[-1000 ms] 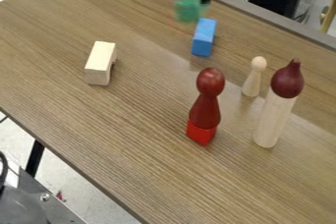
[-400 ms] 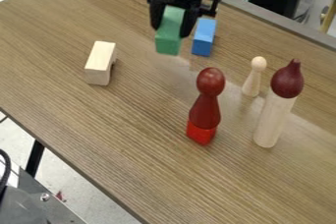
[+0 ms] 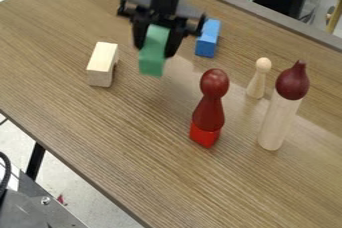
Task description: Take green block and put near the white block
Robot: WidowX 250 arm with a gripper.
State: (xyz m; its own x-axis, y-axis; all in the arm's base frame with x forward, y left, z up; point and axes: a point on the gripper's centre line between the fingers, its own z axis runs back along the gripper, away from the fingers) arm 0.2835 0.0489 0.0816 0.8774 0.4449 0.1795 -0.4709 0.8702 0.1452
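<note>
My gripper (image 3: 155, 48) hangs over the upper middle of the table, shut on the green block (image 3: 153, 56). The green block is held between the two black fingers, its lower end sticking out below them, and it looks raised off the table. To its left, a short gap away, the white block (image 3: 101, 65) of pale wood lies on the table. The two blocks do not touch.
A blue block (image 3: 208, 38) lies just right of the gripper. A dark red figure on a red base (image 3: 208, 109) stands at centre right, with a small wooden peg figure (image 3: 258, 78) and a tall pale cylinder with a maroon top (image 3: 282, 109) further right. The table (image 3: 100, 132) ends at lower left.
From the top edge, the gripper has come down and to the left in the view with the green block in it, nearer to the white block. The other objects have stayed in place.
</note>
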